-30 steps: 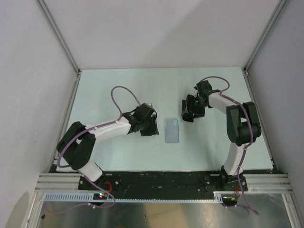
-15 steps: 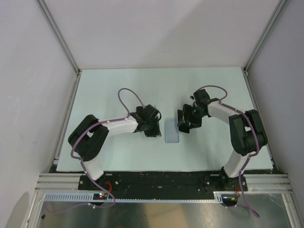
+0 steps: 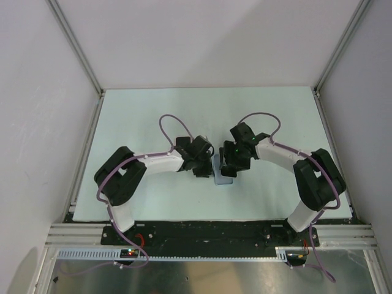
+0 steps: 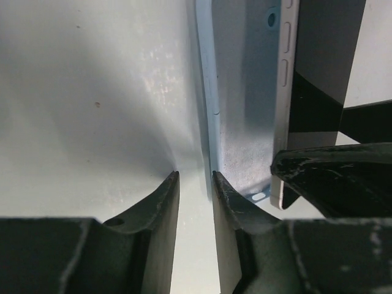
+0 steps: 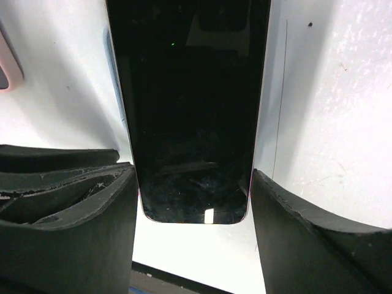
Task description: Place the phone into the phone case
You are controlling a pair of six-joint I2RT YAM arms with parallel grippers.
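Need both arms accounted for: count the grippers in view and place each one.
2. The left gripper sits at the left rim of the phone case. The right gripper is over the case's right side, clamped on the phone. None appear hidden.

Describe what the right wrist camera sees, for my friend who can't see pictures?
A glossy black phone fills the middle of the picture, pinched on its two long sides by the dark right claw, with a white table behind it. A bit of something pink peeks in at the left edge.
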